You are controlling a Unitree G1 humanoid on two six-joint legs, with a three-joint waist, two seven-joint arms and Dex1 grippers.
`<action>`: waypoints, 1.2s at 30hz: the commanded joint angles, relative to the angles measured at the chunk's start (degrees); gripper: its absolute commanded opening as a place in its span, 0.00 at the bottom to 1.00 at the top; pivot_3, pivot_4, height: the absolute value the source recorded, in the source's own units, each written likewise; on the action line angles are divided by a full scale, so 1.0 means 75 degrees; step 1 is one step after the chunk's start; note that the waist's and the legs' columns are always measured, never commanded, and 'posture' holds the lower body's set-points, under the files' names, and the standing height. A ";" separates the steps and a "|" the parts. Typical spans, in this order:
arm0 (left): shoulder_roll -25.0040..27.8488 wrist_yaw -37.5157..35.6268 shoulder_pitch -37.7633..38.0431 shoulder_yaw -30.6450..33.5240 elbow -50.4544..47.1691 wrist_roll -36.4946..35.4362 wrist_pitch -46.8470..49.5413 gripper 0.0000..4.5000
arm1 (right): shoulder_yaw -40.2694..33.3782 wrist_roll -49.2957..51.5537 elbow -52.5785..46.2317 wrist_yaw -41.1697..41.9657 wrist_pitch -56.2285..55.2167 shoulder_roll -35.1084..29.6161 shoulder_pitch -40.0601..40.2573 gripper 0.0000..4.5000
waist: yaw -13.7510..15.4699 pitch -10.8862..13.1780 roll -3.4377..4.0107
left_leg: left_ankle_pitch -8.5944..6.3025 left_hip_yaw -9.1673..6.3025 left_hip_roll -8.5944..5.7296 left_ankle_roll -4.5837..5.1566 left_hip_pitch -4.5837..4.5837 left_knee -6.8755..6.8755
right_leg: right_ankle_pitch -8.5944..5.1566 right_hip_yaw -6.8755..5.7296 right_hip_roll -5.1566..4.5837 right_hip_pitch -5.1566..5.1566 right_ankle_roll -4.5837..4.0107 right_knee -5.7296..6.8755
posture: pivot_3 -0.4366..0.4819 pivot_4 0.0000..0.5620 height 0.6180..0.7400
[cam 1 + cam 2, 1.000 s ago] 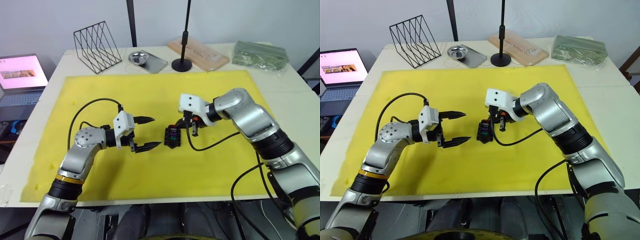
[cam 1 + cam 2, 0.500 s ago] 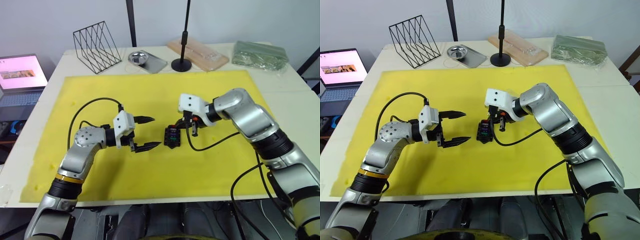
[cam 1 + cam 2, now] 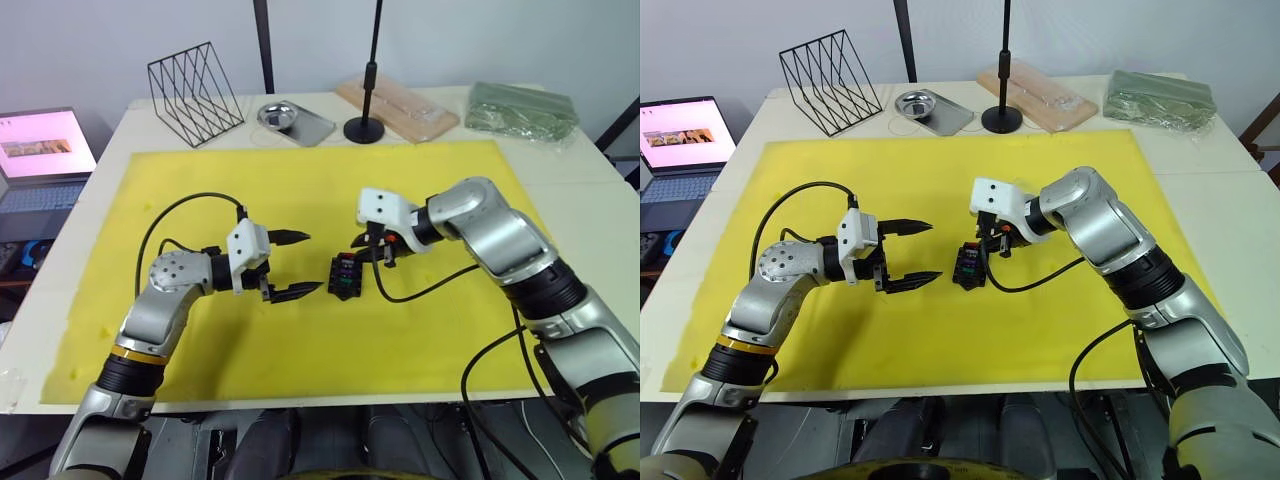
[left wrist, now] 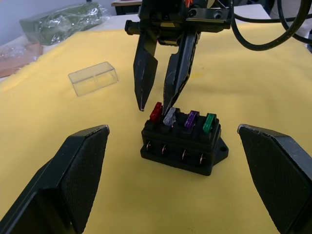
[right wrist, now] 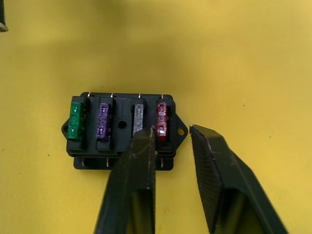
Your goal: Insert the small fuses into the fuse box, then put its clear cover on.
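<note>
A wire rack (image 3: 193,90), a metal tray (image 3: 293,120), a black stand (image 3: 364,125) and a laptop (image 3: 42,155) are sitting around the yellow mat (image 3: 300,190).

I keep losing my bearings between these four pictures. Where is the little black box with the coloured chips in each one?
Left eye view: the fuse box sits mid-picture on the yellow mat, under the right gripper.
Right eye view: again mid-picture.
Left wrist view: centre, slightly low.
Right wrist view: centre-left.
Shared landmark: the red fuse at one end of the row.
</note>
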 commanded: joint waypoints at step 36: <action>-0.0003 -0.0034 -0.0145 0.0105 0.0247 0.0031 -0.0375 1.00 | -0.0631 0.0678 -0.0689 0.0514 0.0176 -0.0463 -0.0102 0.23 | 0.0001 0.0000 0.0000 | -0.0001 0.0000 0.0000 0.0002 0.0000 0.0000 | 0.0000 0.0000 0.0000 0.0000 0.0000 0.0000 | 0.48 0.27 1.00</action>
